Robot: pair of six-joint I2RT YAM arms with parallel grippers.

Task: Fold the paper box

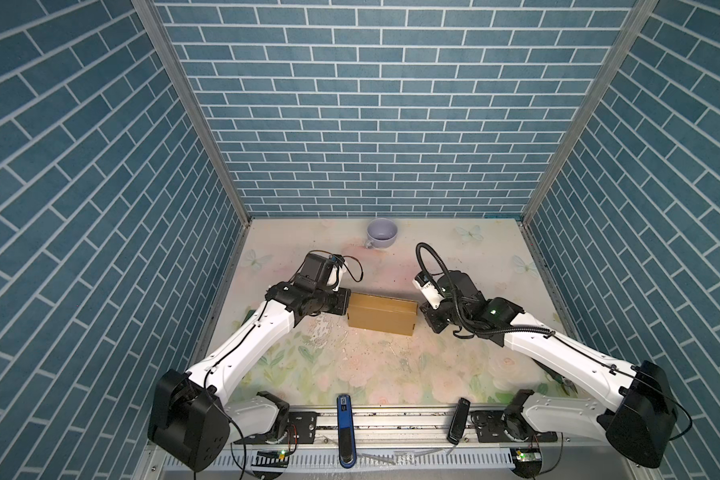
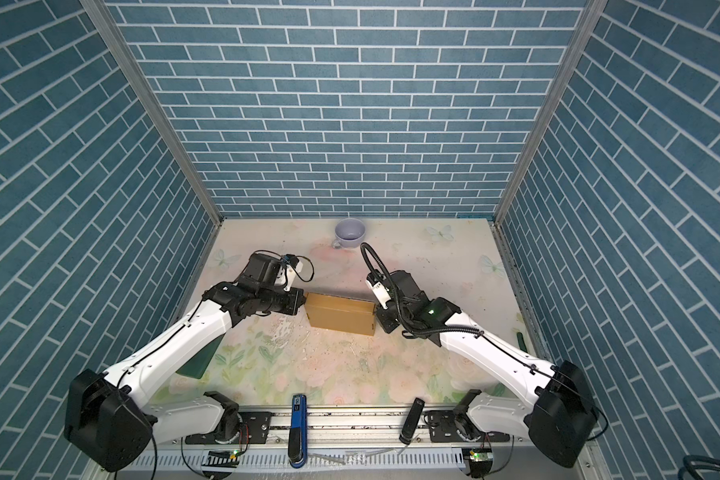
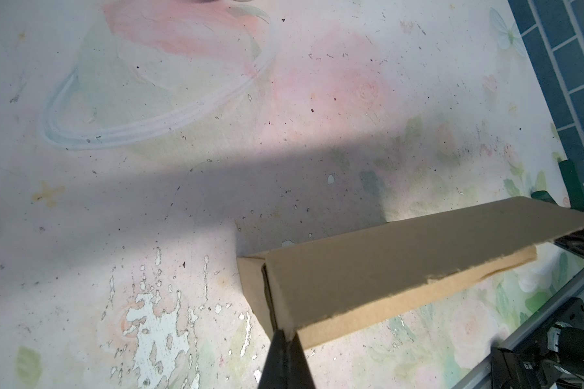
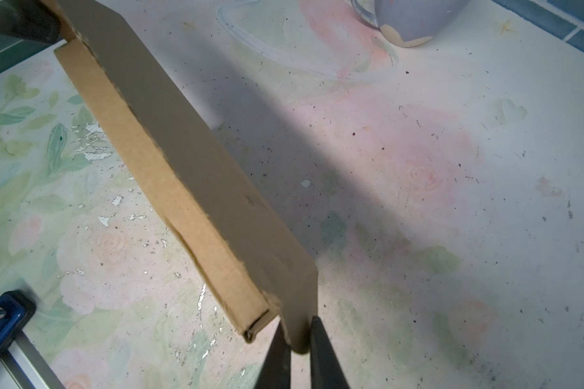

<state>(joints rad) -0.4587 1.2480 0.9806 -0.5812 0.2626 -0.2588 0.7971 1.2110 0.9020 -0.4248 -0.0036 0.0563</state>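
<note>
Where blue brick-pattern walls [image 1: 383, 124] enclose the floral tabletop [image 1: 362, 374], the plain brown cardboard paper box [image 1: 382, 318] shows just below centre in both top views. The left gripper [image 3: 286, 336] pinches its corner; the right gripper [image 4: 297, 325] clamps its end flap.

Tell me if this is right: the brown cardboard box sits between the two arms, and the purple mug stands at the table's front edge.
Not quite: the purple mug stands at the back, by the brick wall, as both top views show. The paper box does sit between the arms.
</note>
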